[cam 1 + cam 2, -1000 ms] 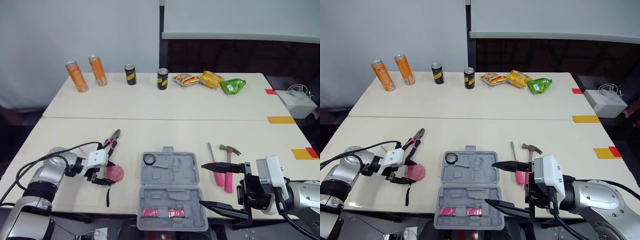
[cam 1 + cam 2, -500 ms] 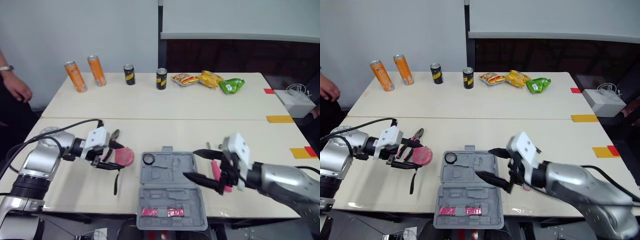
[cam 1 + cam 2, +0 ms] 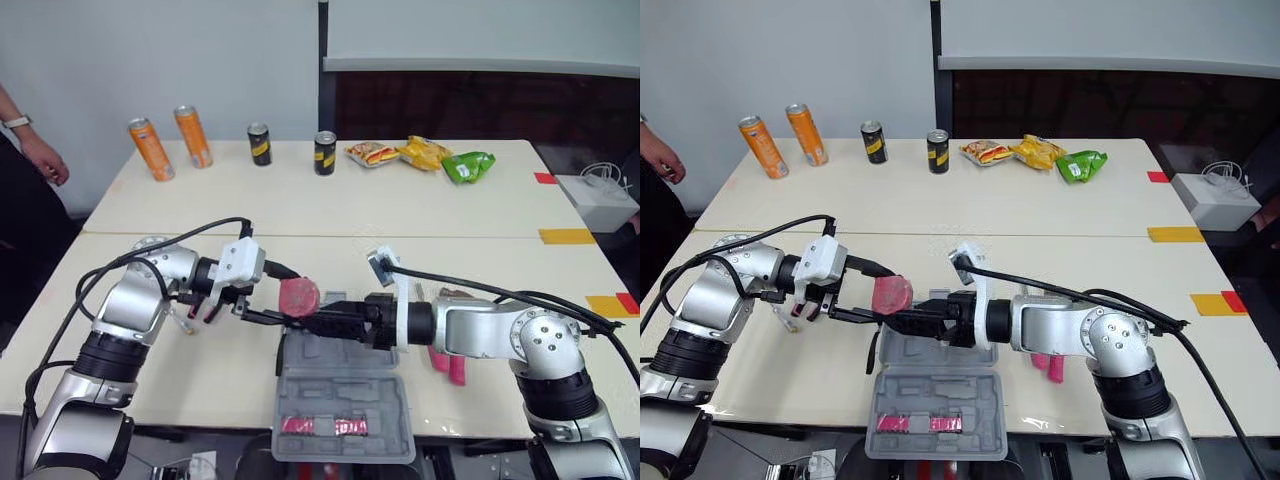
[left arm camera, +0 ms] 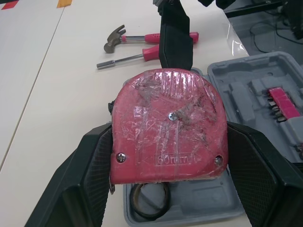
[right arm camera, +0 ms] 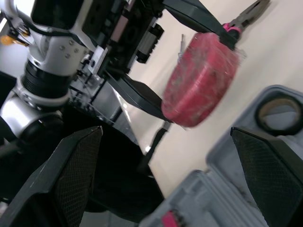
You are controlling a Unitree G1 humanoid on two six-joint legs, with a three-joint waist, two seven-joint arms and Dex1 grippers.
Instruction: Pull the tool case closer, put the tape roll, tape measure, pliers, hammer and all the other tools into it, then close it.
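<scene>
The tool case (image 3: pixel 345 395) is laid open at the table's (image 3: pixel 200 355) near edge; above it, the tape measure (image 4: pixel 168 130) is clamped by the left gripper (image 3: pixel 293 303), right gripper (image 3: pixel 318 321) spread empty.

We see both grippers crowded over the far left corner of the open case (image 3: pixel 345 400), so little room is left there. The left gripper (image 3: pixel 290 297) has its jaws around the tape measure (image 3: pixel 299 296), and the right gripper (image 3: pixel 312 314), jaws wide, is just beside it. The near half of the case is free from above. The hammer (image 4: pixel 142 38) and screwdriver (image 4: pixel 137 56) lie on the surface (image 3: pixel 200 380) to its right. The cans (image 3: pixel 150 150) stand well back.
</scene>
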